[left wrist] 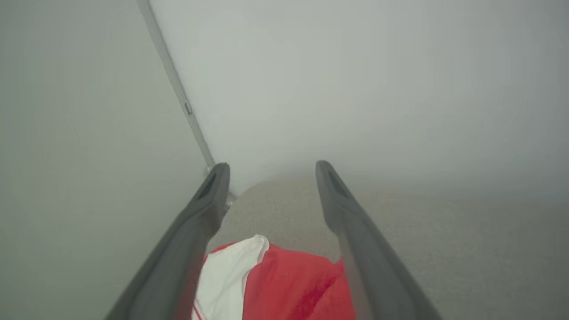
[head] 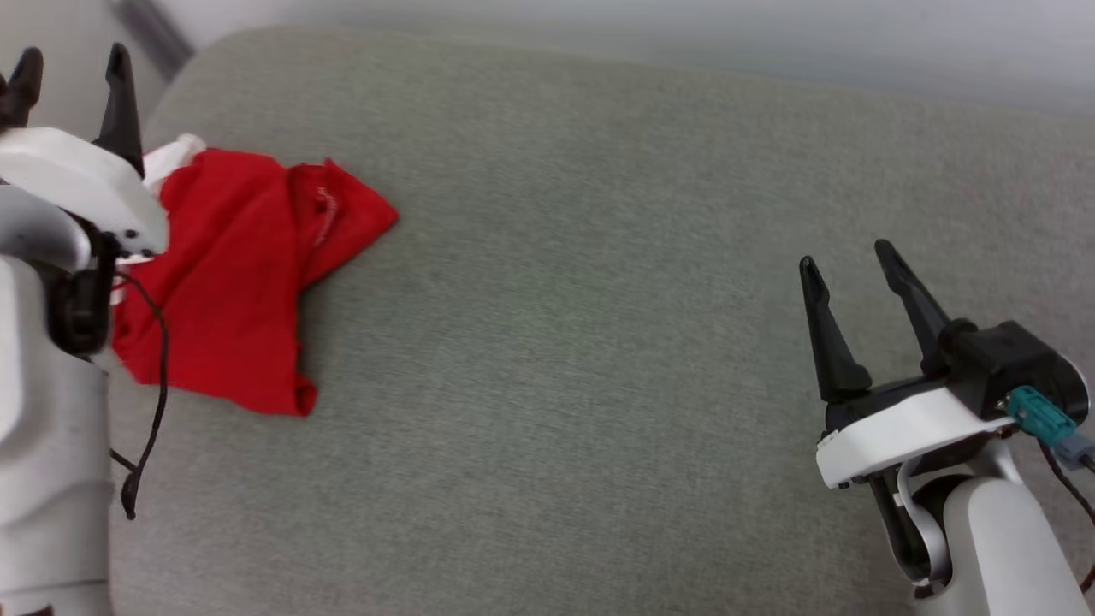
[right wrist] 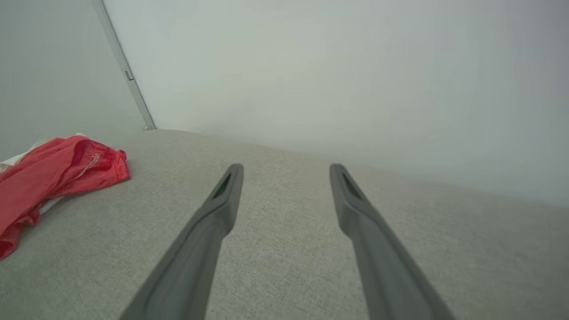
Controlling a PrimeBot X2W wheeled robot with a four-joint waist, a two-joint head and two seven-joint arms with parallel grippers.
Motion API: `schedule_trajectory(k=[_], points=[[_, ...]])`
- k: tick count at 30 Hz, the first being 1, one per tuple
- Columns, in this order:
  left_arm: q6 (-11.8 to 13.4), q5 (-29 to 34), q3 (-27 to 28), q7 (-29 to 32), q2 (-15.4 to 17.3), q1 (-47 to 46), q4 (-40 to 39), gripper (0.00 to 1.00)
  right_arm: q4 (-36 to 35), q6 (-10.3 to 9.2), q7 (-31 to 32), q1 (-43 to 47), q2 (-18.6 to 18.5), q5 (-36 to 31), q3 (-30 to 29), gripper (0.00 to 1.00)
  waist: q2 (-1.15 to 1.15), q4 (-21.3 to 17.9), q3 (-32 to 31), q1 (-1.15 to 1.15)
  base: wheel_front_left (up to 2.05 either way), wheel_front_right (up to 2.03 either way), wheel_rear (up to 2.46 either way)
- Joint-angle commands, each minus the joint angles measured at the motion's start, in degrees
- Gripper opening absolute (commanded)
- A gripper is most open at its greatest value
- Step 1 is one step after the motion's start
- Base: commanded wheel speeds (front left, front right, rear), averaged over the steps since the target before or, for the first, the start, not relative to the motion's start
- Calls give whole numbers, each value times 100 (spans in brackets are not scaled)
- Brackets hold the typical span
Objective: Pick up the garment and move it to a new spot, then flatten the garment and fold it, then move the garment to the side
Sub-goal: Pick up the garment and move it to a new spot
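Grey fabric surface (head: 599,299) is stretching across the frame. Crumpled red garment (head: 231,274) is lying at upper left. Left gripper (head: 74,56) is hanging over its left edge with fingers apart. Right gripper (head: 845,254), at lower right, is spreading wide and empty.

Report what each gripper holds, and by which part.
Nothing is held. The left gripper stands open by the garment; the right gripper stands open, well apart from it.

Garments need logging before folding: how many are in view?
1: the garment, crumpled at the left of the surface, partly hidden by the left gripper. Another could lie beneath.
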Motion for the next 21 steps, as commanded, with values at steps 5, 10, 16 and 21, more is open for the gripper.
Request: schedule_trajectory(k=[5, 10, 16, 21], points=[[-104, -521, 195, 1463, 448, -354, 680, 100, 136, -3, -195, -279, -8, 113, 16, 100, 0, -614, 648, 0, 0, 0, 0], [-93, -933, 377, 2816, 722, -295, 1400, 100, 350, -3, -361, -433, 31, 218, 101, 100, 0, -822, 877, 0, 0, 0, 0], [207, -1180, 550, 3951, 854, -50, 1979, 100, 554, -3, -511, -614, 50, 297, 252, 100, 0, -1011, 1082, 0, 0, 0, 0], [443, -1266, 616, 4240, 766, 334, 2066, 77, 665, -3, -582, -700, 60, 342, 260, 100, 0, -1072, 1161, 0, 0, 0, 0]])
